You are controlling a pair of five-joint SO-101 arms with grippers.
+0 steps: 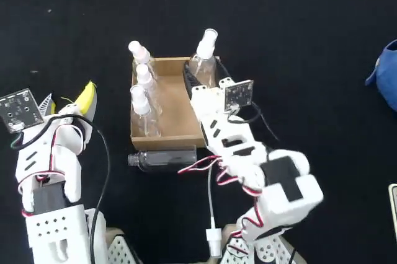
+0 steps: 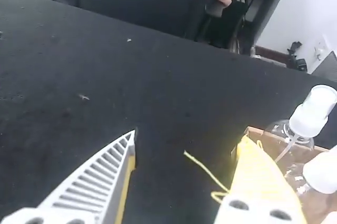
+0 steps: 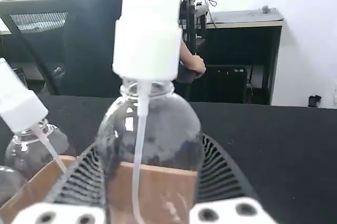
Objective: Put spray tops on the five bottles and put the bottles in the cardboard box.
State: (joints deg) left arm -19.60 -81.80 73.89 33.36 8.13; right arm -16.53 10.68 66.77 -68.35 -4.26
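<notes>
The high camera looks steeply down on the table (image 1: pixel 322 59), with both arms' bases nearest it. The left wrist camera sits low behind the left gripper (image 2: pixel 189 137) and faces past its spread fingers across the table. The right wrist camera sits just behind the right gripper (image 3: pixel 150 161), very near the bottle (image 3: pixel 150 140) it clamps. All three share the cardboard box (image 1: pixel 177 112), and apparently the same capped bottles (image 1: pixel 144 100).

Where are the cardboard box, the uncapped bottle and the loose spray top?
cardboard box (image 1: pixel 177 112), high view, bare floor.
uncapped bottle (image 1: pixel 166 158), high view, body.
loose spray top (image 1: pixel 214 242), high view, white head.
</notes>
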